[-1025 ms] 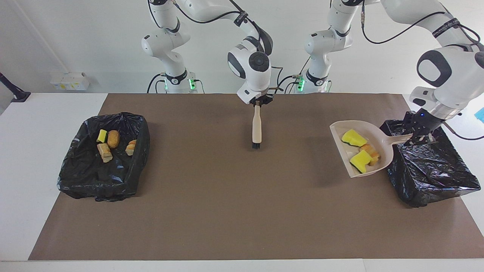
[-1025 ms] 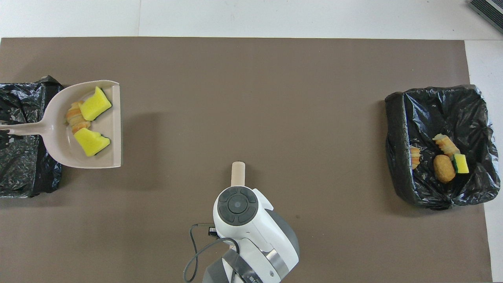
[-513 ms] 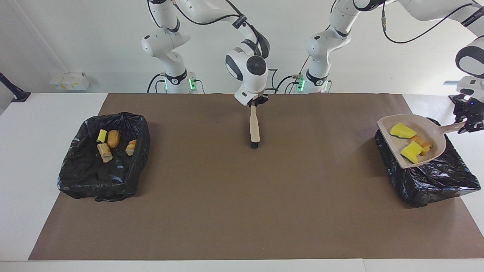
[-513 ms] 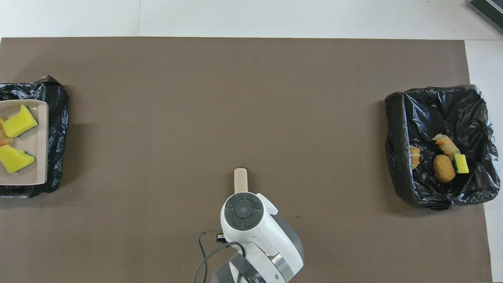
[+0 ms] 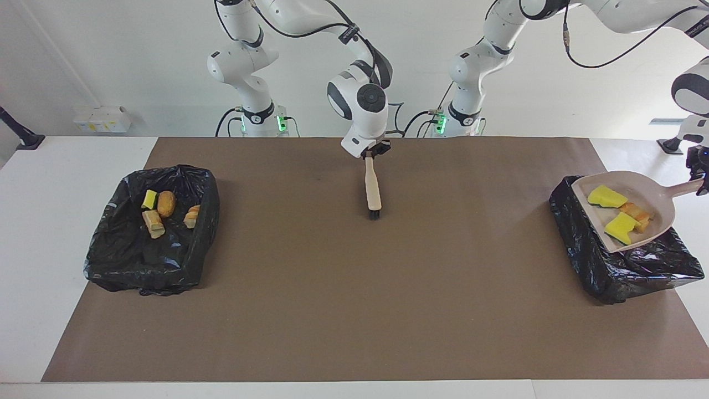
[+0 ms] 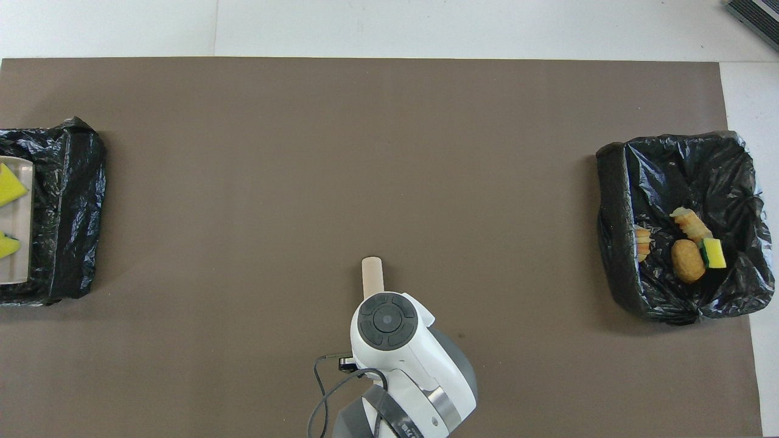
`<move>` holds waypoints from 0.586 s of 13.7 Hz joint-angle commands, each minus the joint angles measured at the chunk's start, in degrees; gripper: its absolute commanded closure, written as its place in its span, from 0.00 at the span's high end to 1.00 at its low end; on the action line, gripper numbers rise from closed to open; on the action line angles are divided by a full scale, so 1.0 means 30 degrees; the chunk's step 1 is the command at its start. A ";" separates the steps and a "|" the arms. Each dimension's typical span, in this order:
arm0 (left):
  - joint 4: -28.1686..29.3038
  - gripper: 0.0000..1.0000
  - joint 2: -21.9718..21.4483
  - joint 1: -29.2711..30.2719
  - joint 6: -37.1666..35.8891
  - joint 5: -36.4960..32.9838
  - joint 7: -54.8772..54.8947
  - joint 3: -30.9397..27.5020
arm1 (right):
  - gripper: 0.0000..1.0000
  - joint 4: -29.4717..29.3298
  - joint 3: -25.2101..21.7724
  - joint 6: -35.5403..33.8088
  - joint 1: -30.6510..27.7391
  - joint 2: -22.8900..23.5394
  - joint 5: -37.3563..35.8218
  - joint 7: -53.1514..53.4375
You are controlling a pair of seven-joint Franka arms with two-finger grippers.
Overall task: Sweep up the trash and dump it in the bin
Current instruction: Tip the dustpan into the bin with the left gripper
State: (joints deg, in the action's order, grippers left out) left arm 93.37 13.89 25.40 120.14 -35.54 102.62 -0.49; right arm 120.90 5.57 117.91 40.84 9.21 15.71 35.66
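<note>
We log a white bench (image 5: 50, 233) against a plain white wall, most of its top covered by a brown mat (image 5: 354, 288). A black-lined bin (image 5: 152, 230) sits at the right arm's end of the bench; in it we count four pieces of trash (image 5: 159, 210): one yellow wedge, a brown lump, and two striped lumps. A second bin (image 5: 620, 260), also black-lined, sits at the left arm's end.

Over this second bin hangs a beige dustpan (image 5: 659, 199), tilted, its open lip toward the bench middle and its handle running out toward the left arm's end. It carries three chunks (image 5: 620, 213): two yellow wedges and one orange-tan lump between them. The left tool (image 5: 699, 176) is clamped on the handle tip at the edge of the facing view; it falls outside the overhead view.

The right tool (image 5: 372, 151) is over the mat's middle, near the robots' edge, opening around the handle of a brush (image 5: 372, 188). The brush is nearly level, long axis along the mat, black bristles pointing down. We cannot tell whether the bristles touch the mat.
</note>
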 commanded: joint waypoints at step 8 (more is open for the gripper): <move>0.0487 0.00 -0.1814 -0.2751 -0.0875 -1.0381 -0.3527 -0.0159 | 1.00 -0.1770 -0.0042 -0.0600 -0.3239 -0.1340 -0.2684 -0.0519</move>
State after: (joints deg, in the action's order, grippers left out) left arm 93.35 11.32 18.45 118.66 -61.62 94.18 -0.33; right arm 116.92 5.17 117.92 33.84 6.96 9.52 35.56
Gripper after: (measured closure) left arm 0.683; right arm 0.000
